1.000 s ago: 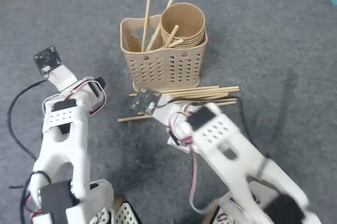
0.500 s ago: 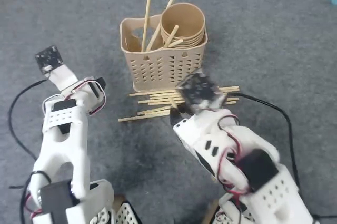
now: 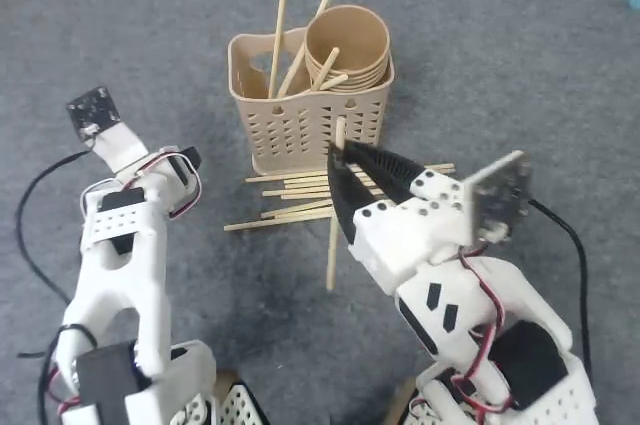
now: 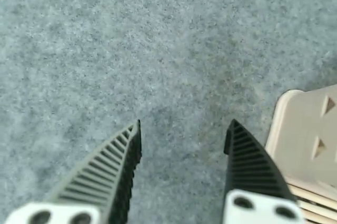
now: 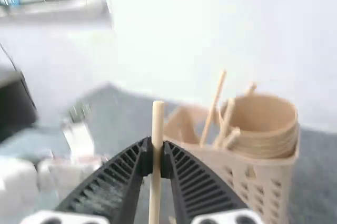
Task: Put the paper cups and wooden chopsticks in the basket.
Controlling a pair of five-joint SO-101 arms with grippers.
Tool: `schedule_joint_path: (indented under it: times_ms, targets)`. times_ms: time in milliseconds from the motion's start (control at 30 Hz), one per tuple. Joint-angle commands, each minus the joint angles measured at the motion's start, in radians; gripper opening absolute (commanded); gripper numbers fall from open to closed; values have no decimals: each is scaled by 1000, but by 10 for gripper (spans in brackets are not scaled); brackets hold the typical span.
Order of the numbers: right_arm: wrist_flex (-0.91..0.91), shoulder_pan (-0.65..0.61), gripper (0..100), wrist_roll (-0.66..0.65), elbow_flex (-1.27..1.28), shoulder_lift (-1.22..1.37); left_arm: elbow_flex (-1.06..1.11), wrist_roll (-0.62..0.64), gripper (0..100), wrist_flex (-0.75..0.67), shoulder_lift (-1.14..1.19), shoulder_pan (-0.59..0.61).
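Note:
A beige perforated basket (image 3: 310, 120) stands at the back of the grey carpet. Stacked paper cups (image 3: 347, 45) and a few wooden chopsticks (image 3: 279, 35) stand inside it. Several more chopsticks (image 3: 300, 190) lie in a loose pile on the carpet just in front of the basket. My right gripper (image 3: 338, 160) hangs over that pile, shut on one chopstick (image 3: 332, 255) held nearly upright. In the right wrist view this chopstick (image 5: 157, 124) is pinched between the fingers, with the basket (image 5: 231, 166) and cups (image 5: 266, 126) behind. My left gripper (image 4: 184, 126) is open over bare carpet.
The left arm (image 3: 125, 235) stands at the left of the table, apart from the basket. A basket corner (image 4: 305, 139) shows beside the left gripper in its wrist view. Cables (image 3: 30, 245) trail near the left arm's base. Grey carpet stretches free on the right.
The right arm has swung up from the pile with one chopstick in its gripper, which now stands nearly upright. The left arm has not moved.

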State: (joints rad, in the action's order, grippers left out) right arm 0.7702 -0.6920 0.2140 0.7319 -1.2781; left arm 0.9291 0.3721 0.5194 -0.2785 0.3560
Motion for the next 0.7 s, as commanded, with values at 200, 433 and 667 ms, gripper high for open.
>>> schedule_joint_path:
  times_ms: [200, 433, 667]
  targets:
    - [-366, 38, 9, 41, -31, -16, -10, -9, 239, -17, 0, -2]
    - [-621, 202, 9, 41, -172, 130, -15, -11, 239, -18, 0, 0]
    - [-693, 239, 8, 48, -387, 404, -18, -11, 239, -23, 0, -2]
